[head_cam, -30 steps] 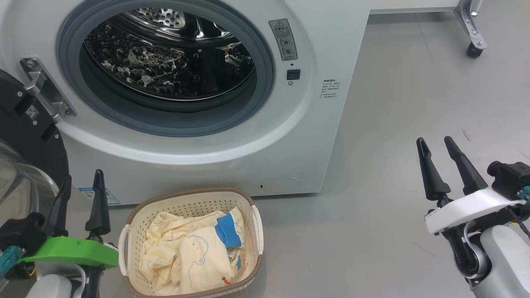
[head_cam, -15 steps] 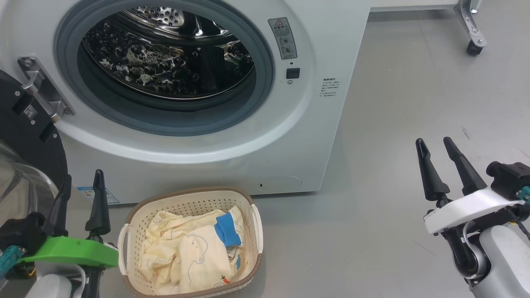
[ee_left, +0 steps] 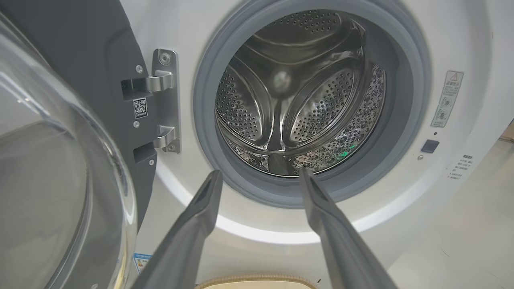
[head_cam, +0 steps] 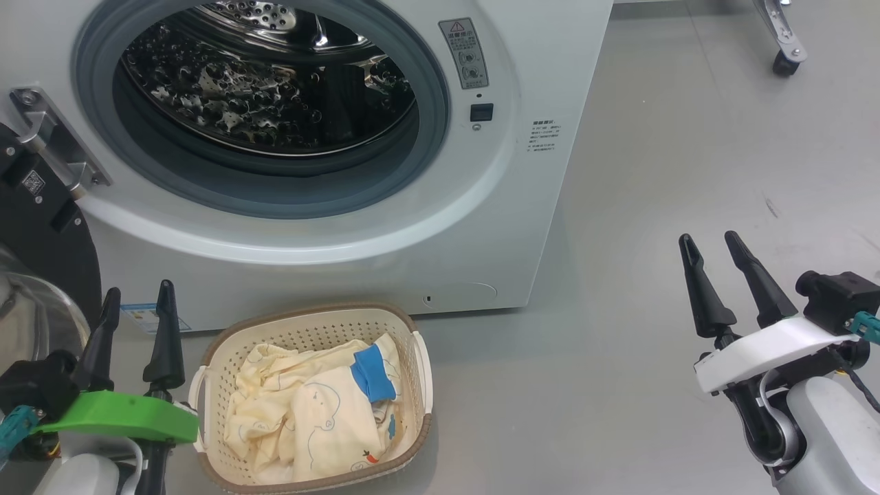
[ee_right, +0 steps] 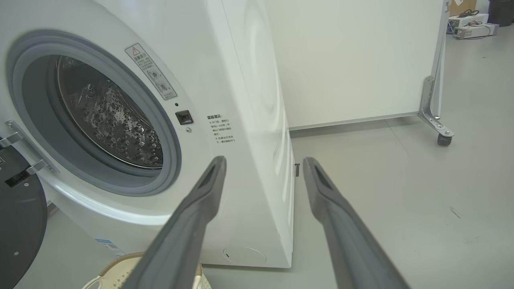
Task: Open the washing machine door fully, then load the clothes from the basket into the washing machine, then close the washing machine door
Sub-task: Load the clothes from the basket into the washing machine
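Note:
The white washing machine (head_cam: 543,62) stands with its steel drum (head_cam: 261,89) exposed. Its black door (head_cam: 41,240) hangs swung out at the left on a steel hinge (head_cam: 51,141); the left wrist view shows the glass bowl (ee_left: 48,168) close by. On the floor in front sits the cream basket (head_cam: 309,330) holding pale yellow clothes (head_cam: 323,419), one with a blue cuff (head_cam: 373,371). My left gripper (head_cam: 137,292) is open and empty, just left of the basket. Far off at the right, my right gripper (head_cam: 708,240) is open and empty too.
Grey floor (head_cam: 653,172) stretches to the right of the machine. A white panel on a castor foot (ee_right: 439,134) stands behind at the right. The open door and its glass bowl crowd the space beside my left arm.
The head view has shifted, so the whole scene sits slightly higher and further left and nearer. Both grippers stay open; the basket and clothes lie as before.

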